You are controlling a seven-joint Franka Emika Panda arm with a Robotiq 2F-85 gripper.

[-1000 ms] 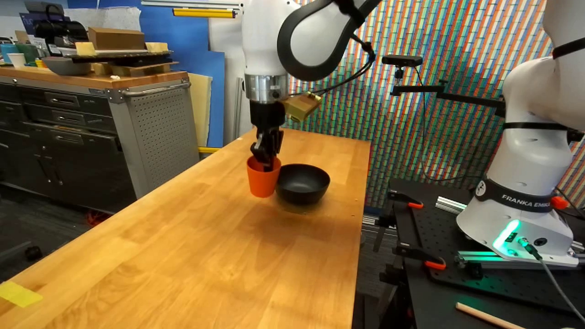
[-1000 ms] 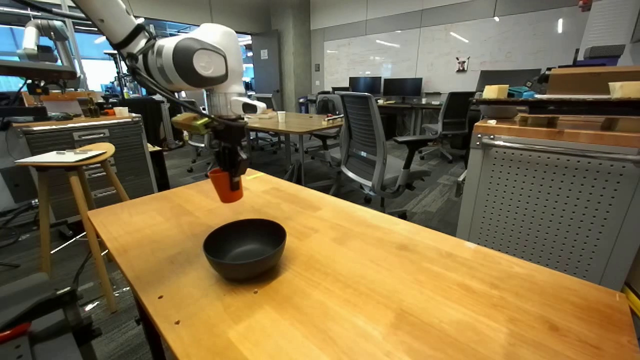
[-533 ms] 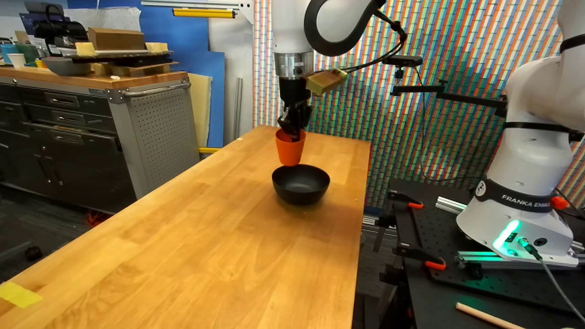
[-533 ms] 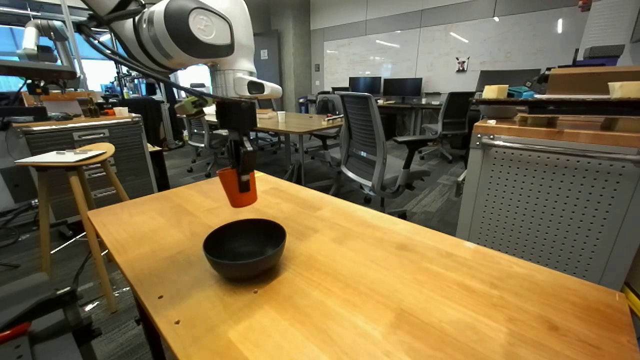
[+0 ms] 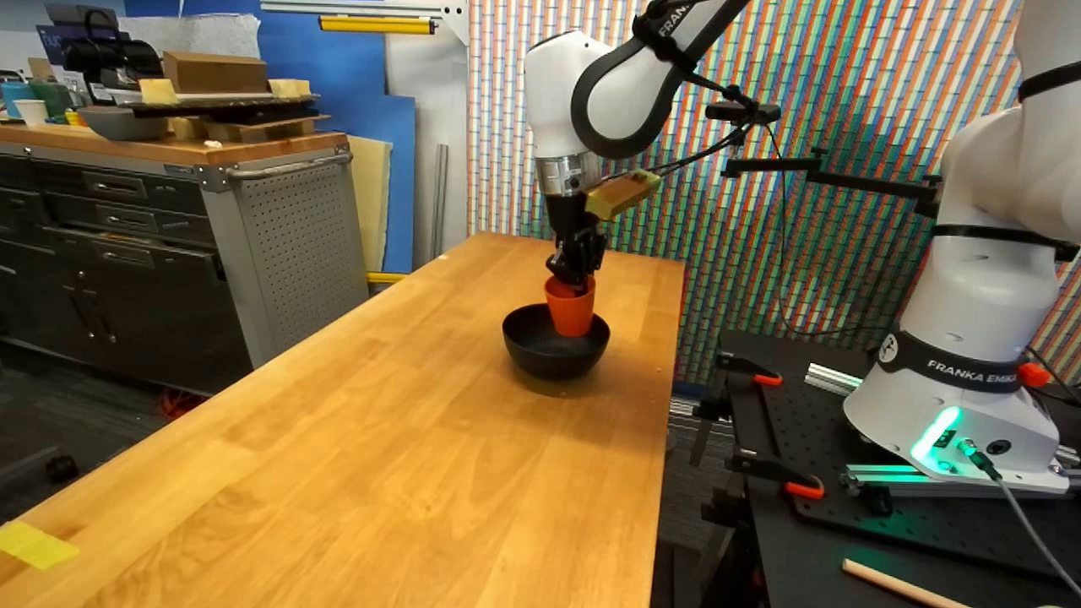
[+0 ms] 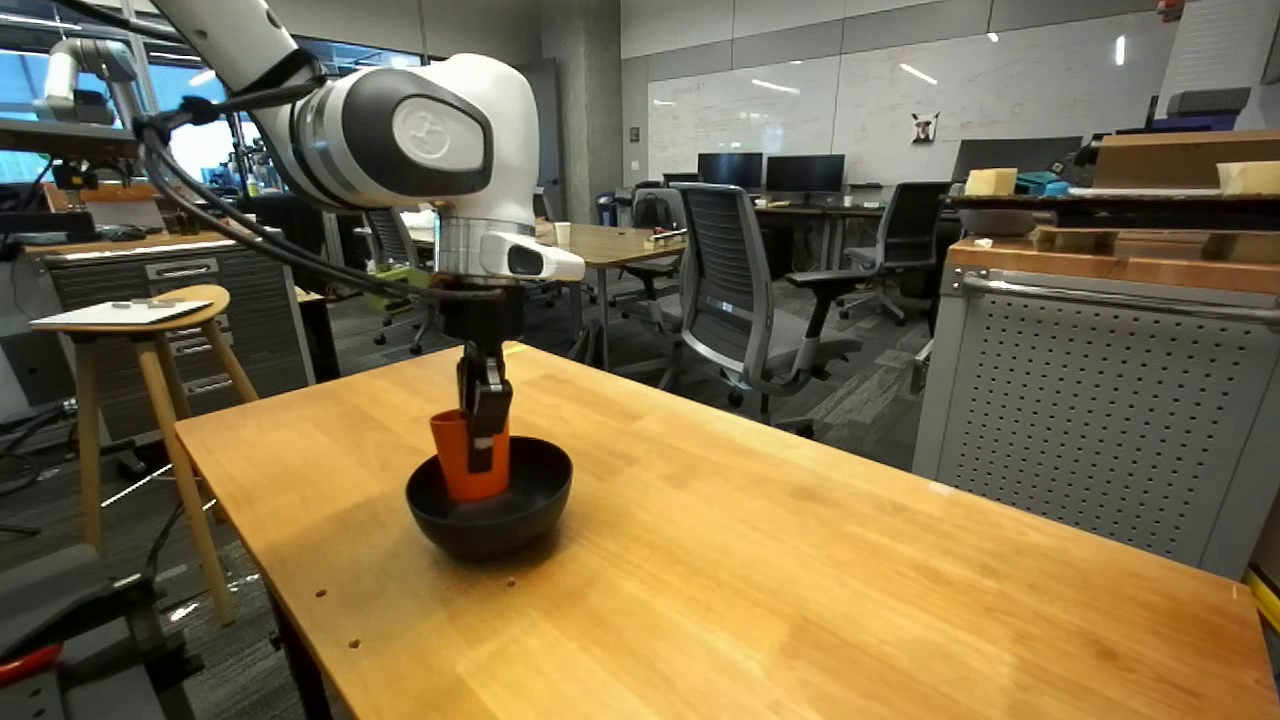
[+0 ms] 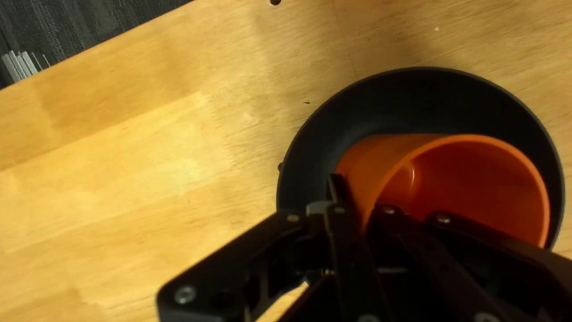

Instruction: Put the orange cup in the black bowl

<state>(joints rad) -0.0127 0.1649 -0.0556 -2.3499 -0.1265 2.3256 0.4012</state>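
Two fingers point(image 7: 346, 239) pinch the wall of the orange cup point(image 7: 469, 179), slightly tilted within the black bowl point(image 7: 433, 98), its body lying toward two o'clock from them in the wrist view, so release likely awaits its base settling.

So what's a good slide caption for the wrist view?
The gripper holds the orange cup by its wall, inside the black bowl.
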